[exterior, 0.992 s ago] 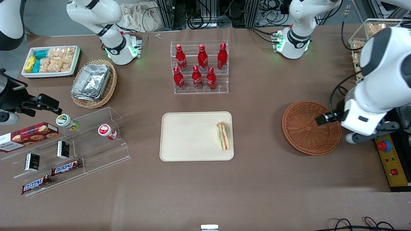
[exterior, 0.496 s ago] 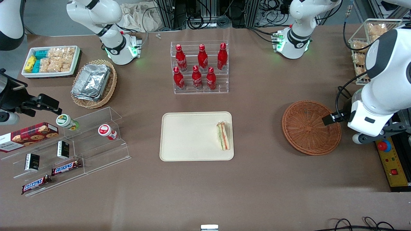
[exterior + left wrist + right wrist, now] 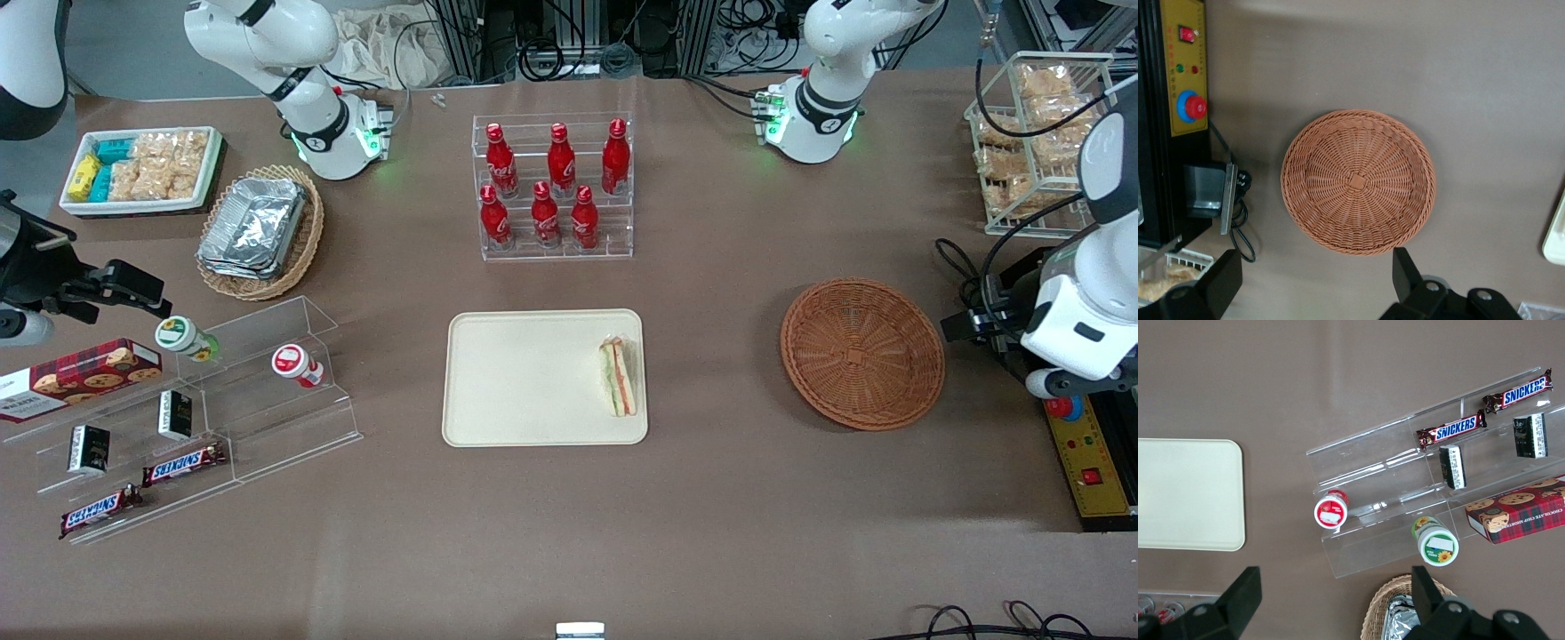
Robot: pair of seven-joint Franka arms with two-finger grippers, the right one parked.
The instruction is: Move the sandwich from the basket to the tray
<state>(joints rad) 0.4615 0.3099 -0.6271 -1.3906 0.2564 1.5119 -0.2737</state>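
Sandwich (image 3: 618,377) lies on the tray (image 3: 524,378), close against the rim at the end nearest the basket (image 3: 861,353), its long axis running toward and away from the front camera, filling layers facing up. The basket holds nothing; the wrist view shows only bare weave (image 3: 1358,181). By my reading the transfer is still to be done. The claw (image 3: 1311,283) hangs above the surface at the working arm's end, off the basket's rim near the yellow control box (image 3: 1089,462), released, fingers spread wide with nothing between them. The sandwich lies well apart from it, with the whole basket in between, so any further move away needs no care about the wrapped wedge.
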